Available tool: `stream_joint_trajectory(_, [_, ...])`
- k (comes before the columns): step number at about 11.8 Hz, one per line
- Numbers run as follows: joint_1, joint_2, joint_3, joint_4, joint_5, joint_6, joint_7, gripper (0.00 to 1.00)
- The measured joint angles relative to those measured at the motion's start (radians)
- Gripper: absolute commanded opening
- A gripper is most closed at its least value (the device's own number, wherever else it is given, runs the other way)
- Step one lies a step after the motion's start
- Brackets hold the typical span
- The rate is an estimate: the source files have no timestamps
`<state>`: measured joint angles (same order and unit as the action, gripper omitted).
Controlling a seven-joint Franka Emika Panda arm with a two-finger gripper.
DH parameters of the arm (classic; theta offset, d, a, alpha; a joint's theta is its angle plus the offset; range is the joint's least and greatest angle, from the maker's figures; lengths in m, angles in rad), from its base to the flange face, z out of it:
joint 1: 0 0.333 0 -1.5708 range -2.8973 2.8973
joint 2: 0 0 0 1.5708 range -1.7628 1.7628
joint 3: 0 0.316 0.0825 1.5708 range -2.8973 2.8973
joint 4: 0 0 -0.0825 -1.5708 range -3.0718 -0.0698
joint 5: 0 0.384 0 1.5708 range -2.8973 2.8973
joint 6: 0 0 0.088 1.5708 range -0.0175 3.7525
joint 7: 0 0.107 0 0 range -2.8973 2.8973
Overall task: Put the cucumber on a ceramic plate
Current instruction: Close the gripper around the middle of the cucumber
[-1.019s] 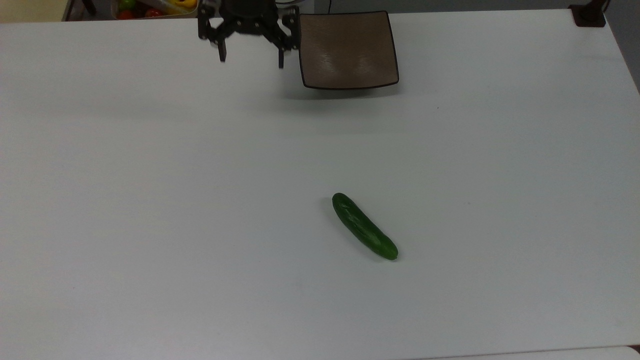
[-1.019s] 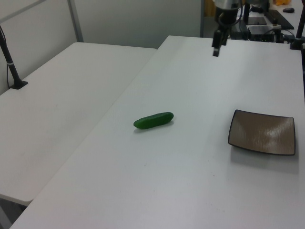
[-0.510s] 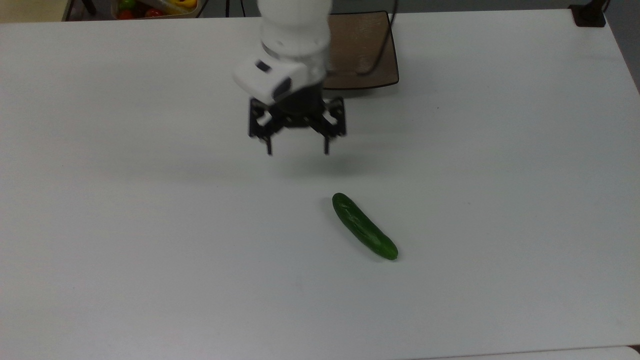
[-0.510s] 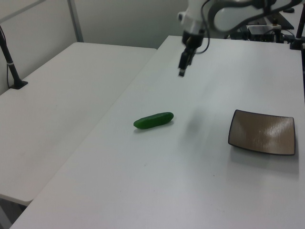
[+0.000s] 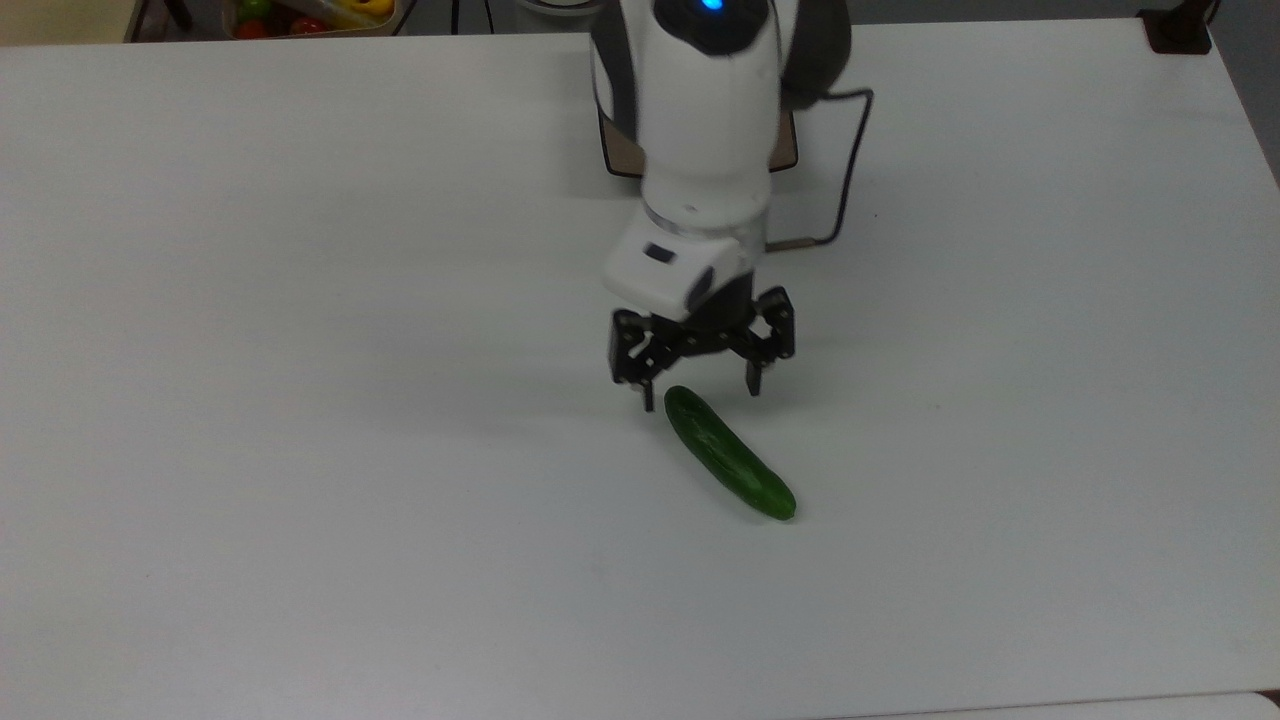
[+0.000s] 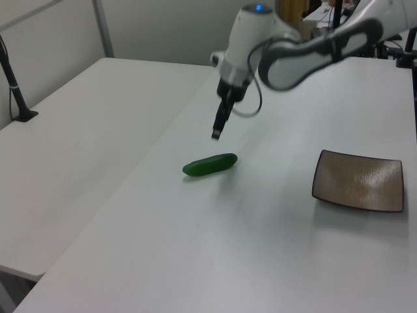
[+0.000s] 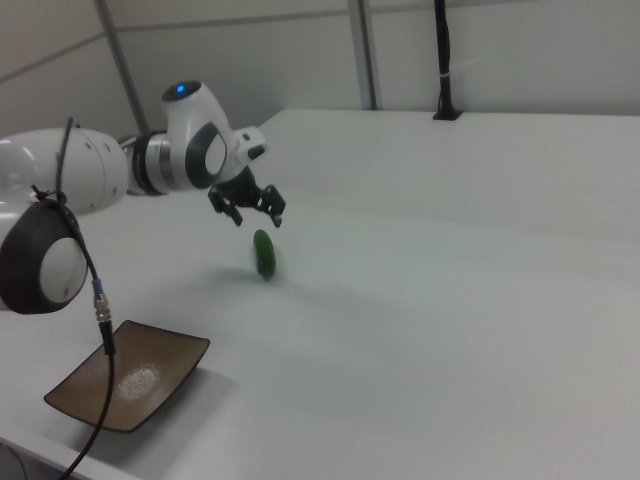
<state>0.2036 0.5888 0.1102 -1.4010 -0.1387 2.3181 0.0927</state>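
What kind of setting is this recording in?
Likely a robotics lab: a Franka arm's gripper works over plain white tables, with a black pole mount clamped on one and bare partition walls behind.

A white table (image 5: pixel 300 400) fills the scene, with colourful produce (image 5: pixel 310 14) beyond its far edge.

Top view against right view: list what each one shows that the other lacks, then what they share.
Top view alone: a bin of colourful produce past the table's far edge, and the arm covering most of the ceramic plate.
Right view alone: the whole plate, a black cable hanging over it, and a black post.
Both: the open gripper above the cucumber on the white table.
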Motion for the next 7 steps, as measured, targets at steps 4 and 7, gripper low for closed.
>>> stream_joint_trajectory(4, [0.049, 0.142, 0.0, 0.039, -0.046, 0.105, 0.0, 1.0])
stream_joint_trajectory(7, [0.046, 0.161, 0.0, 0.054, -0.094, 0.11, 0.0, 0.97])
